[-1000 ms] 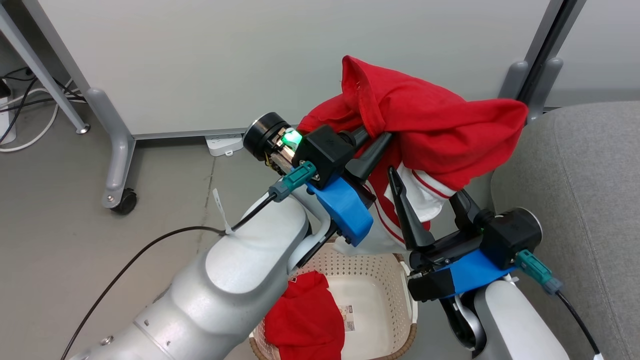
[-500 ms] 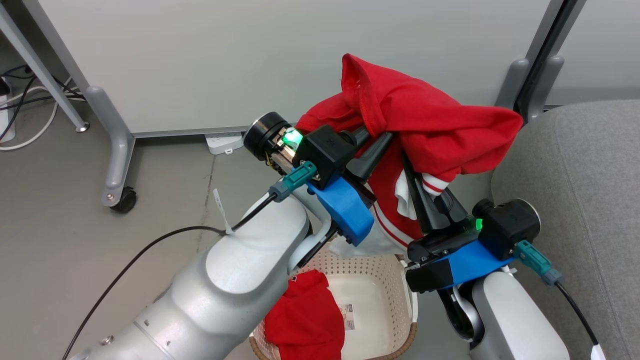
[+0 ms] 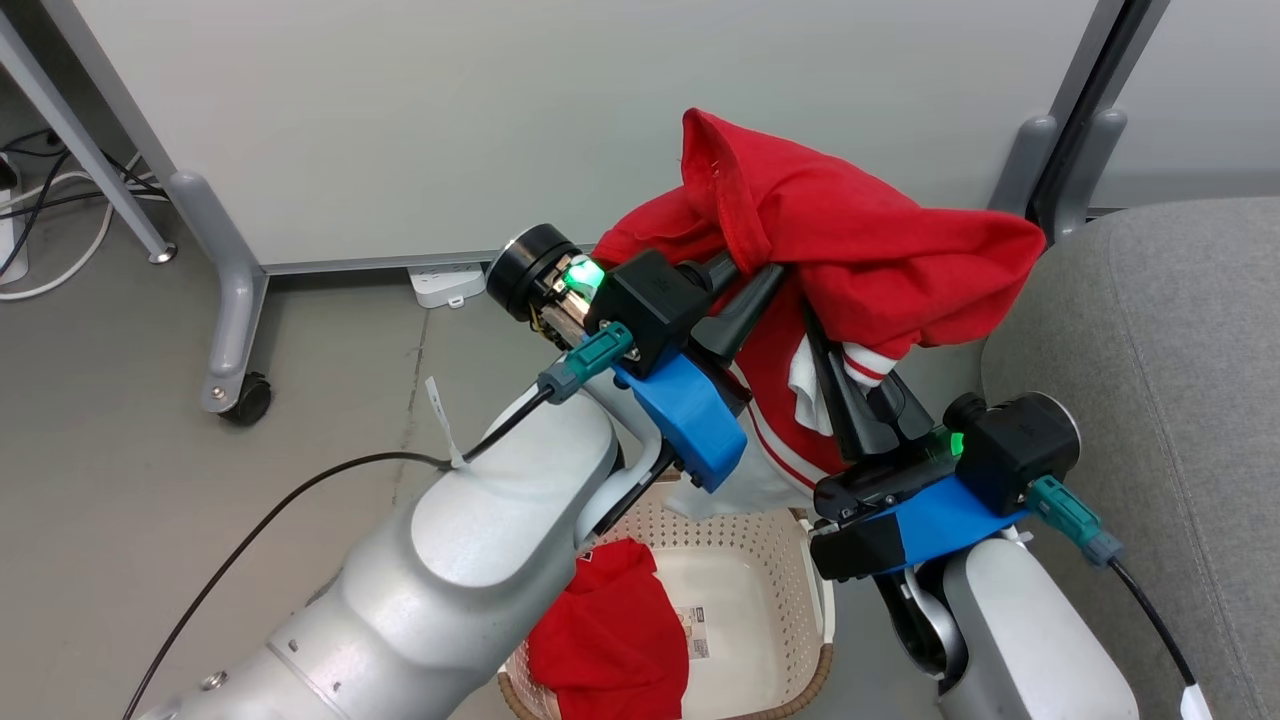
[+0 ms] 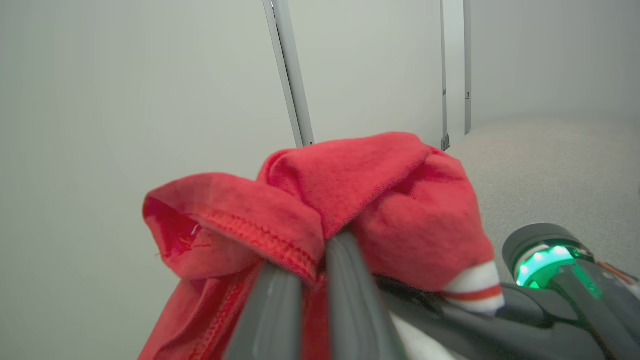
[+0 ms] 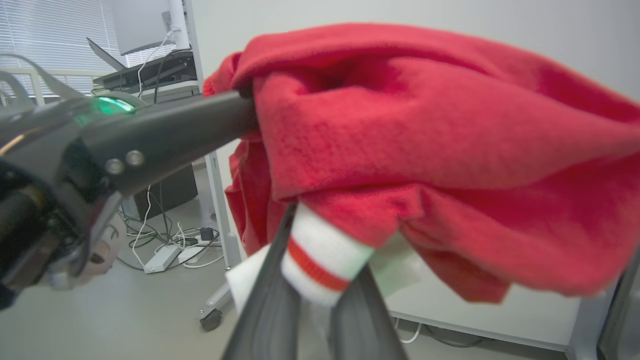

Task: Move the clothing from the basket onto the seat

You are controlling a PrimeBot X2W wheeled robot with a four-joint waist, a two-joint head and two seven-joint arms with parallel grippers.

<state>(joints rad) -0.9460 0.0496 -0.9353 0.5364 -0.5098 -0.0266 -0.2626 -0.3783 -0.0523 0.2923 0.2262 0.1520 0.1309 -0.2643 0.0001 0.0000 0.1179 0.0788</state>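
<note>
One red garment [image 3: 850, 240] hangs in the air above the cream basket [image 3: 745, 525], held by both grippers. My left gripper [image 3: 765, 272] is shut on its upper folds [image 4: 280, 210]. My right gripper [image 3: 838, 368] is shut on its white cuff with the red stripe [image 5: 320, 260], just below the left one. In the left wrist view the left gripper [image 4: 312, 260] has its fingertips buried in the red cloth. A second red garment [image 3: 610, 640] lies in the basket beside a paper label [image 3: 697, 630]. The grey seat [image 3: 1160, 340] is close on the right, its edge next to the hanging cloth.
A pale partition wall stands behind, on grey legs with a castor [image 3: 250, 400]. A white power strip [image 3: 447, 290] lies at its foot, and cables [image 3: 40, 240] trail at the far left. A second partition post [image 3: 1070, 130] rises by the seat's corner.
My right gripper, open around the striped cuff a second ago, has shut on it and risen slightly. The left gripper and the garment's top have hardly moved.
</note>
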